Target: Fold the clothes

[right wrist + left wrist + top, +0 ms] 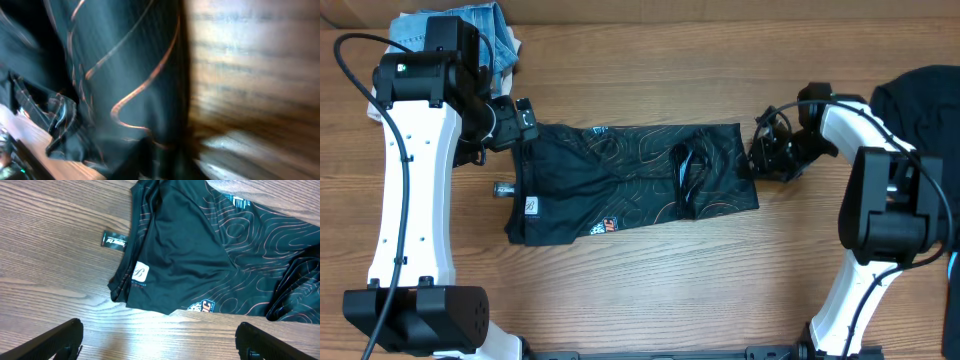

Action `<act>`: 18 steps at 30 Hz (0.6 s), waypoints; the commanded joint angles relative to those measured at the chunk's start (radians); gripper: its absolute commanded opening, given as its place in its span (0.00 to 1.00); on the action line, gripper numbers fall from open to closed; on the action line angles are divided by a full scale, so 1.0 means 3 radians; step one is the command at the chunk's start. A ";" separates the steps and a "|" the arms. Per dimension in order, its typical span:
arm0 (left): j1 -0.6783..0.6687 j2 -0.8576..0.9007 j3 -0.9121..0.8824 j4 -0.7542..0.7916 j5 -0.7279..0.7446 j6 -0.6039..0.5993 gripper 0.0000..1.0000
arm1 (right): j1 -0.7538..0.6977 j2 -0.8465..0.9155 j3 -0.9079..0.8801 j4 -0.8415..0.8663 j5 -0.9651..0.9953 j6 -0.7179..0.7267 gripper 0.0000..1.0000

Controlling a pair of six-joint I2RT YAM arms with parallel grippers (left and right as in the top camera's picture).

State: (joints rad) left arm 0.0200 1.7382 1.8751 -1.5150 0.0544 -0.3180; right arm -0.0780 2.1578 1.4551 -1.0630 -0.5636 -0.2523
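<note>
The black jersey (620,185) lies on the bench (650,290) as a long band, cross-folds likely remaining; left jaws gape empty, right jaws are nearly closed.

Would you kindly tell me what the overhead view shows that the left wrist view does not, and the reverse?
Only overhead: the right gripper at the right edge of the black jersey, a blue cloth at the top left, and a dark garment at the far right. Only left wrist: the thin wavy lines on the jersey. Both: the jersey, its white label and the wooden table.
</note>
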 commanded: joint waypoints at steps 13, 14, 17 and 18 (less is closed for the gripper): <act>-0.0005 -0.0029 0.0038 -0.0022 -0.0032 -0.0011 1.00 | 0.0055 -0.0118 0.0351 -0.0086 0.0643 0.0721 0.04; -0.0005 -0.0028 0.0038 -0.0022 -0.0033 -0.0011 1.00 | 0.0071 -0.0167 0.0354 -0.0085 0.0716 0.0763 0.04; -0.0005 -0.0028 0.0038 -0.0013 -0.0032 -0.0011 1.00 | 0.0181 -0.0345 0.0354 -0.0102 0.0968 0.0847 0.04; -0.0005 -0.0028 0.0038 -0.0005 -0.0032 -0.0013 1.00 | 0.0233 -0.0398 0.0354 -0.0116 0.1012 0.0848 0.04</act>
State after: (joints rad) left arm 0.0200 1.7382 1.8755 -1.5196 0.0547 -0.3180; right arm -0.0479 2.1307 1.5356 -1.0958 -0.3580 -0.0433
